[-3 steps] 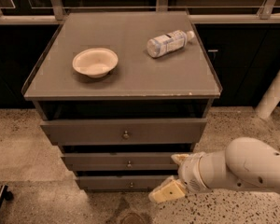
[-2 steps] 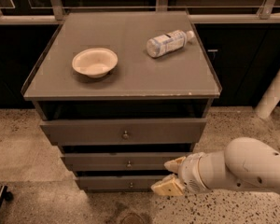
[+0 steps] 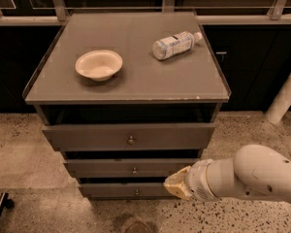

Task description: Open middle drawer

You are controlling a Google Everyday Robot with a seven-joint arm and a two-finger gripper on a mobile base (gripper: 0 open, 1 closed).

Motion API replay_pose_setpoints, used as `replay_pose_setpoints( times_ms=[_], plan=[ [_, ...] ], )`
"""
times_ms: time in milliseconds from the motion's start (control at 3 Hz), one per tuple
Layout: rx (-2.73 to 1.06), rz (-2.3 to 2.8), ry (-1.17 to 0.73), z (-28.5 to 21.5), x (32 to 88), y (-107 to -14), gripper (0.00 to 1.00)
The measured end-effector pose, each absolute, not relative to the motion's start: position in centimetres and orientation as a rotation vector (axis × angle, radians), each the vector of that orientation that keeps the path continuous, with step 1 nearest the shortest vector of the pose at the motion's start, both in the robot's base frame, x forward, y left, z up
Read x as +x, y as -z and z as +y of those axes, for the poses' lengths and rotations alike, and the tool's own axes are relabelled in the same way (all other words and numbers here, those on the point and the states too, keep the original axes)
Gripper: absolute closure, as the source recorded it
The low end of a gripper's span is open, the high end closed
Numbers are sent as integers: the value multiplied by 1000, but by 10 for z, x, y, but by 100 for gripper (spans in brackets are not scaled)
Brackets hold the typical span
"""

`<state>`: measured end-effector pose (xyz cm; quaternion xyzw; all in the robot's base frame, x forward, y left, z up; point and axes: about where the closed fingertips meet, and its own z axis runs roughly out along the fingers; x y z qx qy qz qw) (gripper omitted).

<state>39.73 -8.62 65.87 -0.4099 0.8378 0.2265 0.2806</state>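
The speckled floor [image 3: 29, 149] spreads below and to both sides of the pincer. The grey desk [image 3: 136, 81] rises above and to the left of the pincer, its flat top well above it and three drawer fronts stacked down its face. A thick white arm [image 3: 262, 176] reaches in from the lower right and ends at the pincer.

The top drawer [image 3: 87, 137], the tallest and widest front, lies up and to the left of the pincer. The middle drawer [image 3: 102, 168] sits under it, just up and left of the pincer, and the pincer overlaps the right end of its lower edge. Whether they touch cannot be told. The bottom drawer [image 3: 111, 190], the narrowest front, is directly left of the pincer.

On the desk top, a plastic bottle [image 3: 176, 44] lies on its side far above the pincer. A pale bowl [image 3: 99, 64] stands upright far above and to the left, well apart from the bottle.

The tan pincer [image 3: 177, 183] hangs low at the right side of the drawer stack. It is nearly shut and still closing.

The middle drawer's small round knob [image 3: 134, 170] is left of the pincer and slightly higher, apart from it.
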Motion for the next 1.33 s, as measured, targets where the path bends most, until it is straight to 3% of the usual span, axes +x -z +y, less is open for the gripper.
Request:
replay_pose_setpoints(
  times_ms=[333,1333],
  plan=[
    [-1020,2202,-645,-82,405,-650,100],
    [-516,2038,-651,-113,456,-553,100]
  ],
)
